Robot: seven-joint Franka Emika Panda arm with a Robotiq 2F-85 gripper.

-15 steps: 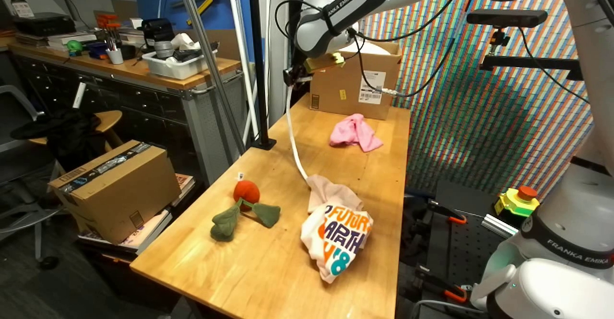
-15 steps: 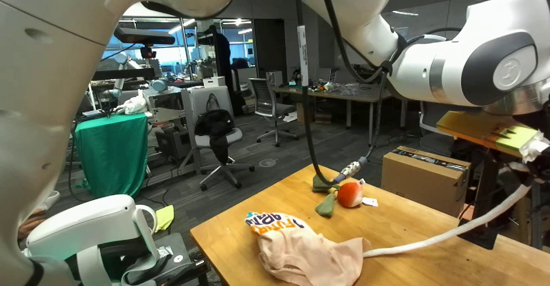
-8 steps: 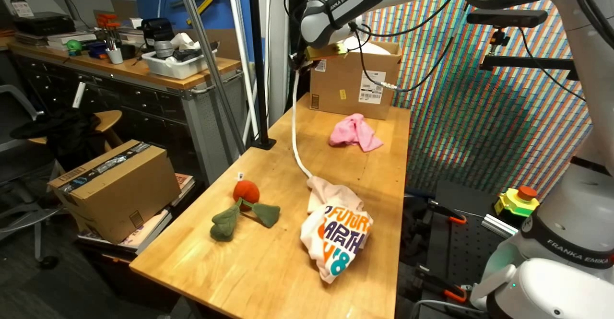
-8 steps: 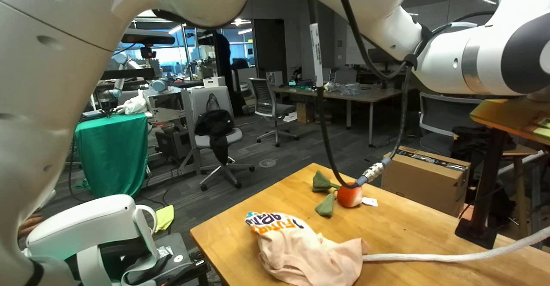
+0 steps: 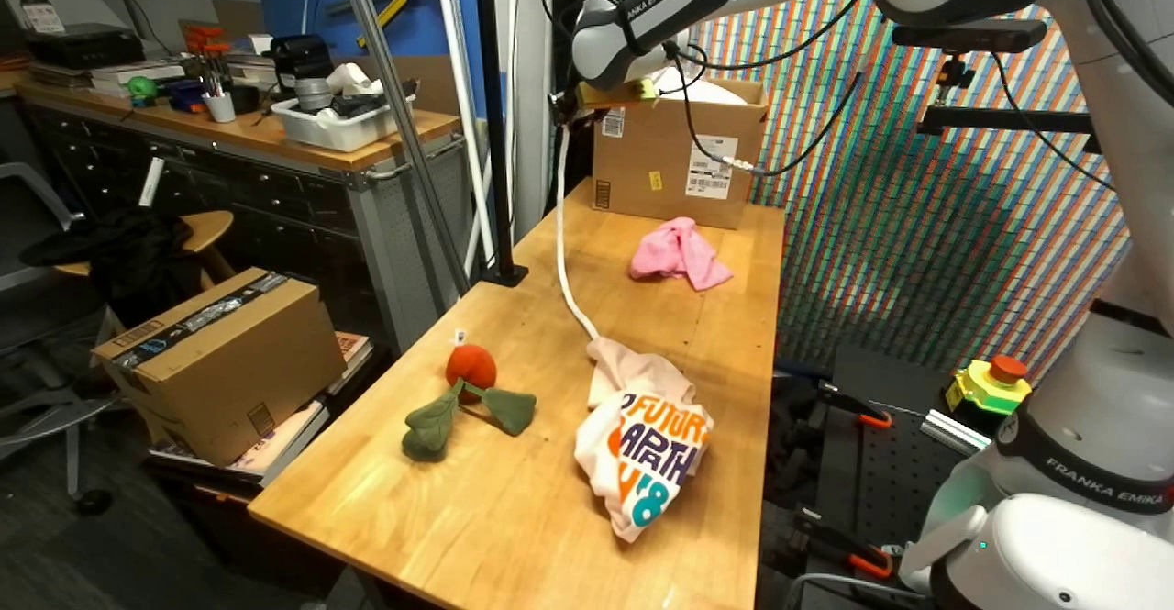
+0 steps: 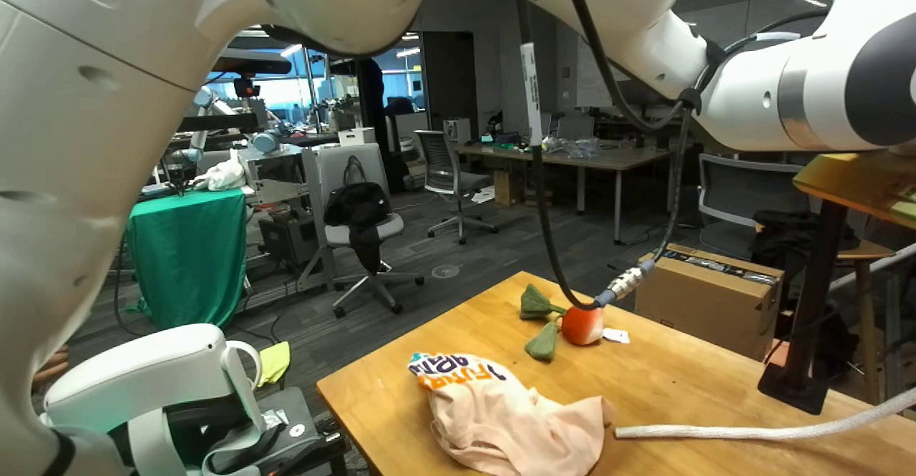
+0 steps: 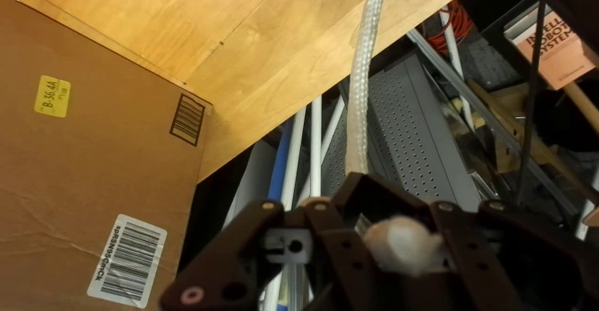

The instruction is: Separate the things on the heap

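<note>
Tool (image 7: 361, 185) clamped on the white cord (image 7: 360, 75), its far end just beside the printed bag (image 6: 517, 420) on our worktop (image 5: 477, 514), we do best to lift slowly, let any sway settle, then lay it well apart from bag and pink cloth (image 5: 677, 254).

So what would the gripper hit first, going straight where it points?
Beyond its held white cord, perhaps the grey perforated panel; depth is unclear in the wrist view, so a white pole might come first.

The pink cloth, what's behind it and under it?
In an exterior view, a box stands behind the pink cloth, which lies on the table. Anything else underneath is covered, so I can't see it.
</note>
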